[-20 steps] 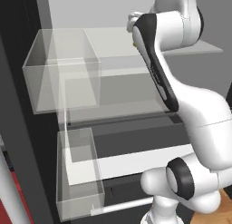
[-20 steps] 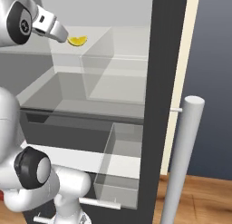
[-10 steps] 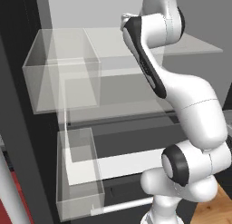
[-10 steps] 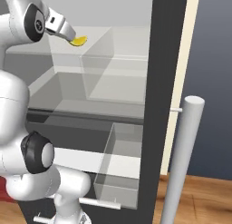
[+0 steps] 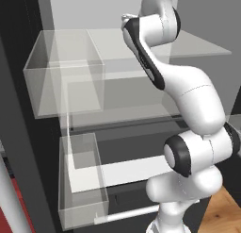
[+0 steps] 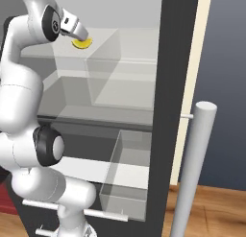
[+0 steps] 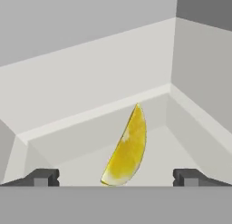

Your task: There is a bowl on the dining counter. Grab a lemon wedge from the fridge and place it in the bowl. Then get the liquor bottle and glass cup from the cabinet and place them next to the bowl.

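Yellow and small, the lemon wedge (image 7: pixel 128 150) lies on the pale fridge shelf (image 7: pixel 181 150), between the two dark finger tips of the wide-open gripper (image 7: pixel 115 177). Its long side points to about one o'clock, so the tips stand on either side of it.

This is a kitchen in a home. The tall dark grey fridge (image 6: pixel 178 63) stands open, with clear plastic bins (image 5: pixel 70 83) on pale shelves and a long pale bar handle (image 6: pixel 194 169). A small yellow lemon wedge (image 7: pixel 128 148) lies inside, and the floor is of brown wood (image 6: pixel 211 212).
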Available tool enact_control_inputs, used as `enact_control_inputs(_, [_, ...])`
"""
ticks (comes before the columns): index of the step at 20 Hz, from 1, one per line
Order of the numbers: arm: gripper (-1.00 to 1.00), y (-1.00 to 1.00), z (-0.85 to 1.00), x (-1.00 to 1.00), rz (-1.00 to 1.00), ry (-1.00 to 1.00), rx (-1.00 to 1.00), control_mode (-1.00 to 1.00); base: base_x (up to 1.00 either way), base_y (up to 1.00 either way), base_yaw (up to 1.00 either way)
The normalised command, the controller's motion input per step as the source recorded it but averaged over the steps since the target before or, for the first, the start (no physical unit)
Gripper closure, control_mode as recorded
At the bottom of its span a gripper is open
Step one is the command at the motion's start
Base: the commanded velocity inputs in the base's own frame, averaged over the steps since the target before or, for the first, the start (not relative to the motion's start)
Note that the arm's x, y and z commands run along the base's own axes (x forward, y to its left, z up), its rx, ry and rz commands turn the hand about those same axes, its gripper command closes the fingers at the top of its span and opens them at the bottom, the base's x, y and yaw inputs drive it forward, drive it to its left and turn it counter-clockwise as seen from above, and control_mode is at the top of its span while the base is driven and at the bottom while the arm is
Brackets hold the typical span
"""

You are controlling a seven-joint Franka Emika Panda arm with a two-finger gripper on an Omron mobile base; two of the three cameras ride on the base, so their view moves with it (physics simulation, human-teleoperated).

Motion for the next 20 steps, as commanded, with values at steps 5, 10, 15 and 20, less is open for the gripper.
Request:
enact_control_inputs(5, [-1.00,0.00,-0.15,0.42,0.00,0.01,0.00,-1.00,0.00,0.00,0.00])
enact_control_inputs(10, [-1.00,-0.01,-0.07,0.07,0.00,0.00,0.00,-1.00,0.00,0.00,0.00])
enact_control_inputs(15, [-1.00,-0.03,-0.07,0.01,0.00,0.00,0.00,-1.00,0.00,0.00,0.00])
enact_control_inputs(20, [-1.00,-0.09,-0.05,0.00,0.00,0.00,0.00,-1.00,0.00,0.00,0.00])
